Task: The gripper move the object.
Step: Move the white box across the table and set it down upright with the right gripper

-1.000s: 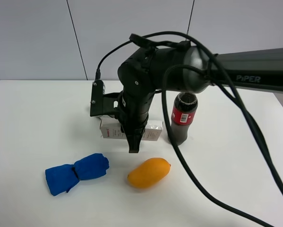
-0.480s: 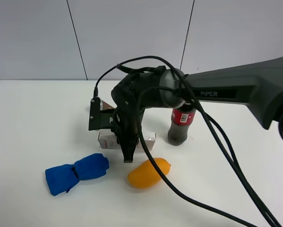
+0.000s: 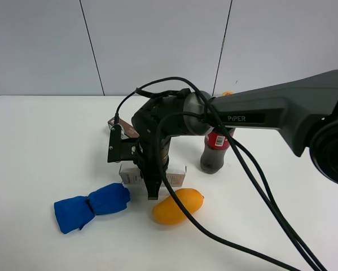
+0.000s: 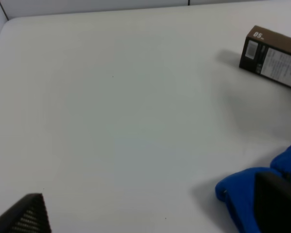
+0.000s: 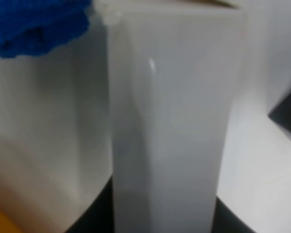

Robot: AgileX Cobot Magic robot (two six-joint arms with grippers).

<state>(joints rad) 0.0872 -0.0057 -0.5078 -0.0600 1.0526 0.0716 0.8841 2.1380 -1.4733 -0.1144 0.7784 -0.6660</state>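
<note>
The white carton (image 3: 178,175) lies on the white table between the blue cloth and the cola bottle, partly hidden by my right gripper (image 3: 152,182). That large black gripper comes down onto it from above, and its fingers straddle the carton's middle. In the right wrist view the carton (image 5: 169,121) fills the frame, close between the dark fingers. My left gripper (image 4: 155,211) is open and empty over bare table; only its two fingertips (image 4: 31,216) show.
A mango (image 3: 178,205) lies just in front of the carton. A rolled blue cloth (image 3: 92,206) is at the front left. A cola bottle (image 3: 215,149) stands to the right. A dark brown carton (image 3: 126,130) lies behind the gripper and also shows in the left wrist view (image 4: 274,56).
My right gripper has moved down and toward the table's front, and the white carton has come with it, closer to the mango and the blue cloth.
</note>
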